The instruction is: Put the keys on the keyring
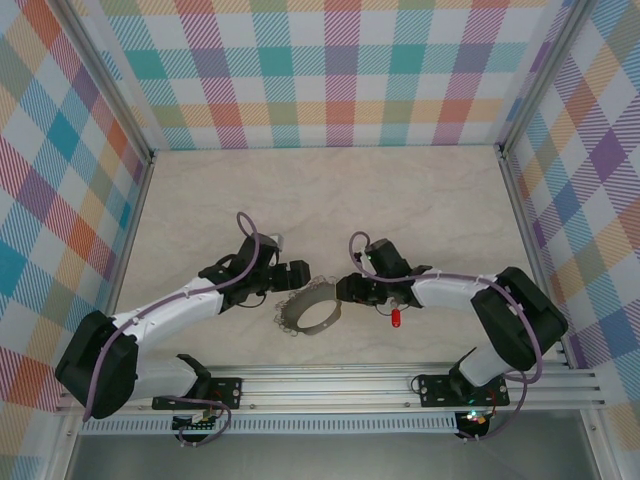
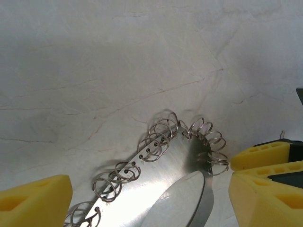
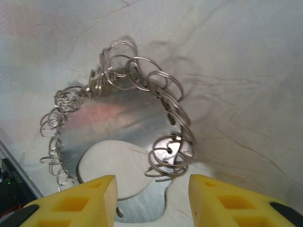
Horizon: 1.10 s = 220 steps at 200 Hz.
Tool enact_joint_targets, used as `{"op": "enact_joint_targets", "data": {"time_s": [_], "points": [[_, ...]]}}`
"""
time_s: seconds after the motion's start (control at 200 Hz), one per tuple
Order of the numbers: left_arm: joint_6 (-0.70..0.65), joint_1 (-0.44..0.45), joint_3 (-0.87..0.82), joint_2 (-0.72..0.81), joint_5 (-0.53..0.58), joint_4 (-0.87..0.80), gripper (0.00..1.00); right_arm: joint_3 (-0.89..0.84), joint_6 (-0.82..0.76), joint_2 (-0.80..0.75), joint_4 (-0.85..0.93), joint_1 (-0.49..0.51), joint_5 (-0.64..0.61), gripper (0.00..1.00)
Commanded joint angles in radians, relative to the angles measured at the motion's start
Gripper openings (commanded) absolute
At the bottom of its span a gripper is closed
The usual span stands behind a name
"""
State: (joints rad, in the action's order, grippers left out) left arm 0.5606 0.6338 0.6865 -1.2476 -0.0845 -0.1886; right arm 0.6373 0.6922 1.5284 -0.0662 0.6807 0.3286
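Observation:
The keyring, a wide flat silver hoop with many small wire loops along its rim, lies on the marble table between my two grippers. My left gripper stands open just above-left of the keyring; in the left wrist view its yellow pads flank the keyring. My right gripper is open at the hoop's upper right edge. In the right wrist view a cluster of loops and the keyring's rim sit between its open fingers. The red-headed key lies on the table beside the right wrist, held by nothing.
The pale marble tabletop stretches behind the arms. Plaid walls close it in at the back and on both sides. An aluminium rail with both arm bases runs along the near edge.

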Motion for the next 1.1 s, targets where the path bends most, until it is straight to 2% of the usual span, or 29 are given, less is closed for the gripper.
{"op": "enact_joint_targets", "data": {"time_s": [0.0, 0.58, 1.095], "points": [[-0.009, 0.014, 0.006, 0.026, 0.015, -0.006, 0.86, 0.034, -0.017, 0.021, -0.023, 0.006, 0.029, 0.44], [-0.001, 0.014, -0.014, 0.039, 0.021, 0.004, 0.86, 0.07, -0.025, 0.085, -0.044, 0.007, 0.041, 0.44], [-0.001, 0.013, -0.014, 0.034, 0.029, 0.011, 0.87, 0.075, -0.028, 0.121, -0.07, 0.008, 0.115, 0.43]]}}
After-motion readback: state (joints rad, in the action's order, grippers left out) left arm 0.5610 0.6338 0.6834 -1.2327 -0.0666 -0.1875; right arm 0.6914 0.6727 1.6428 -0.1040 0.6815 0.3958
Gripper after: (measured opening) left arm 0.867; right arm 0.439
